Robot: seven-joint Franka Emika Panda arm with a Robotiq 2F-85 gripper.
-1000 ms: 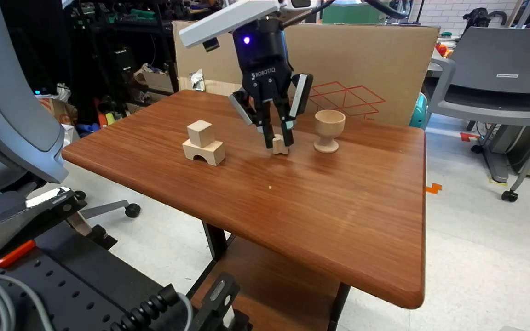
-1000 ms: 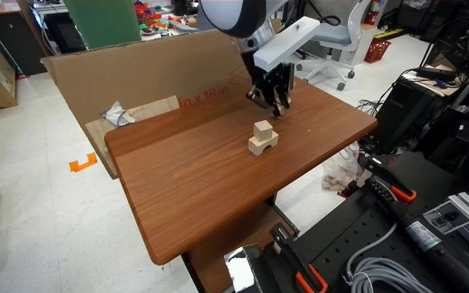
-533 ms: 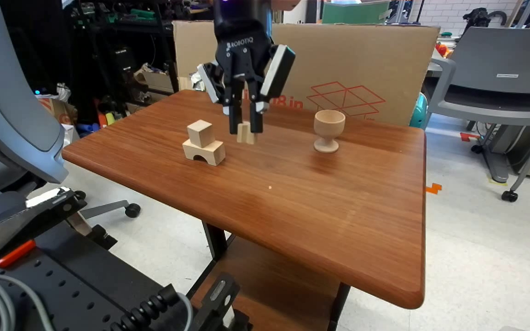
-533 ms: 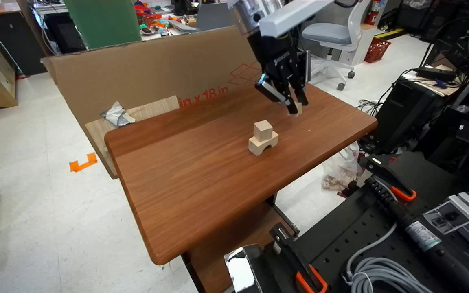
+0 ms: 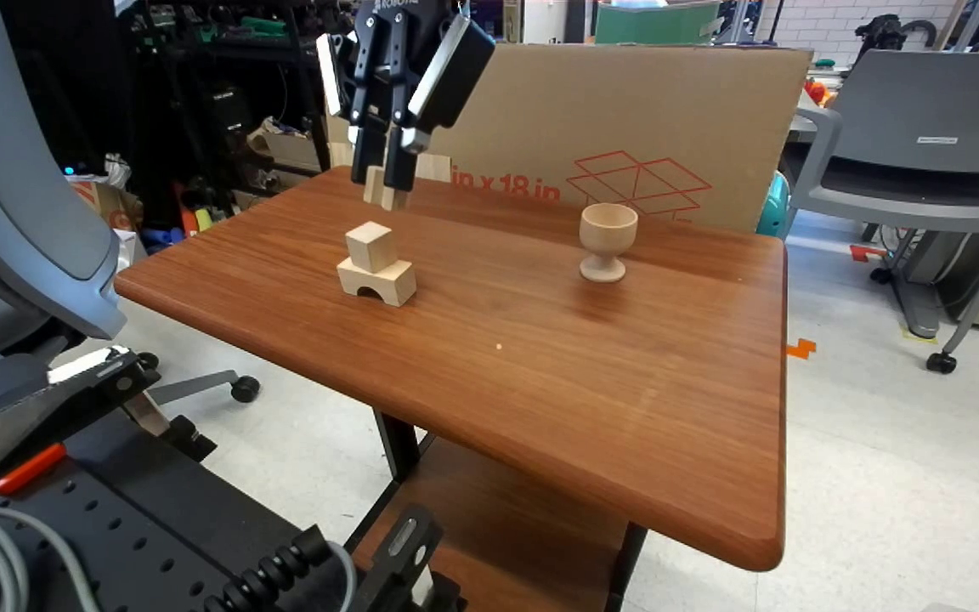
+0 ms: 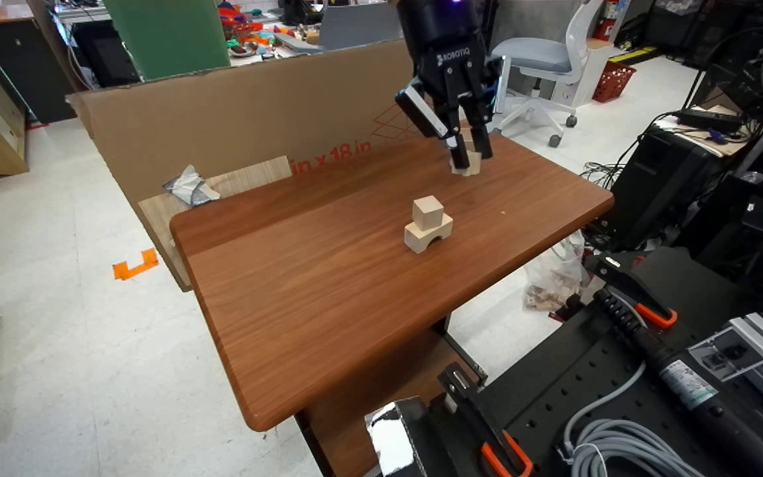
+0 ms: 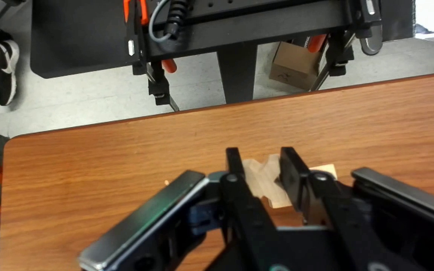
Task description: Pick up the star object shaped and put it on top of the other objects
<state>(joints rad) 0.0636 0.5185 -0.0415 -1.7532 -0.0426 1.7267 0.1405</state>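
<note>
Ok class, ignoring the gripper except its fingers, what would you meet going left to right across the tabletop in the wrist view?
Tiny pale speck → one finger → star piece → other finger → partly hidden pale block.

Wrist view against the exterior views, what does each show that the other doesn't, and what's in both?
Only the wrist view: a shoe and, below the bench, a cardboard box.
Only the exterior views: the cardboard sheet by the table and, plainly in an exterior view, the cup.
Both: the table, the bench, the end effector gripping the star, and the blocks, just a corner in the wrist view.
</note>
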